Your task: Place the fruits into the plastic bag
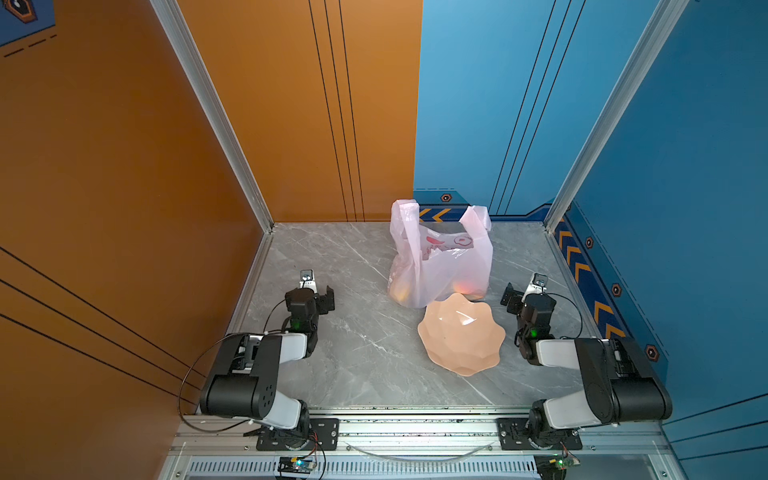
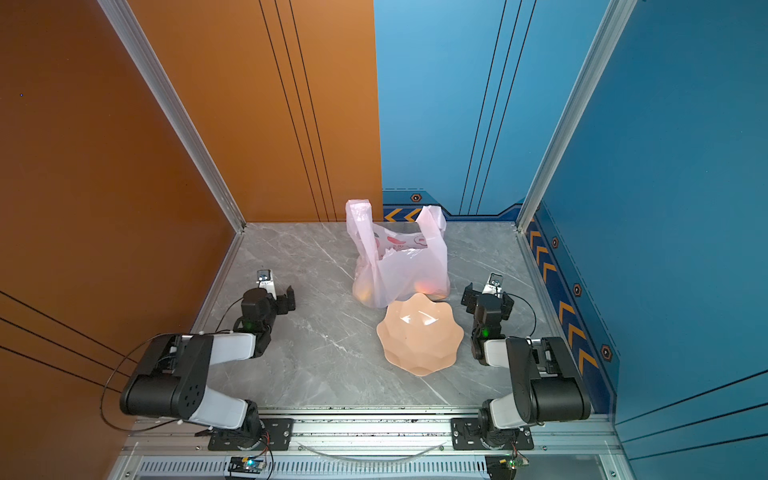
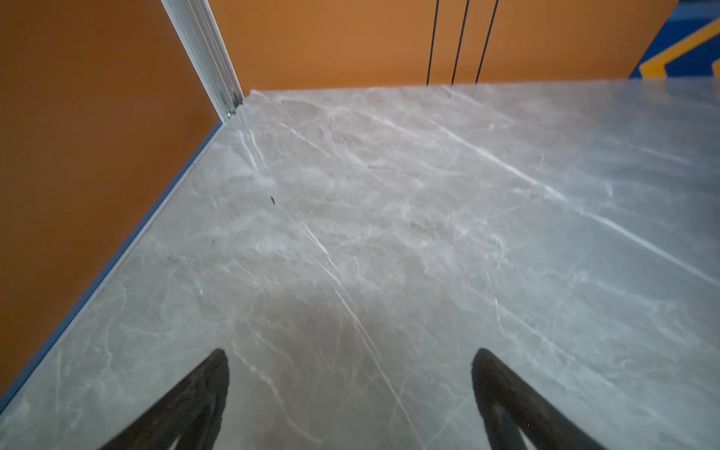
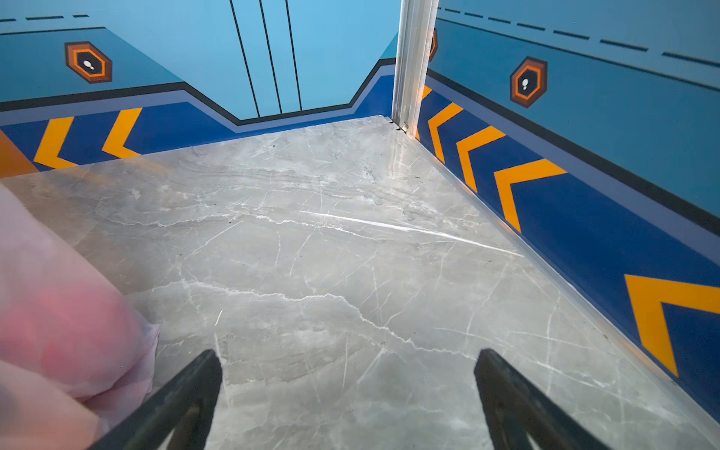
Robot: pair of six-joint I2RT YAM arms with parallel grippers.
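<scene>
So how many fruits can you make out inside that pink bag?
2 show as blurs through the plastic bag: a yellow-orange fruit in its corner nearer the left arm, a red-orange fruit nearer the right arm. Others may be hidden.

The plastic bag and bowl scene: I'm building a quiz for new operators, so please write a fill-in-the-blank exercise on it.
1. The peach scalloped bowl is ____.
2. The fruits show faintly as colored shapes ____ the plastic bag.
3. The left gripper and the right gripper both stand ____, gripping nothing.
Missing words: empty; inside; open.
</scene>
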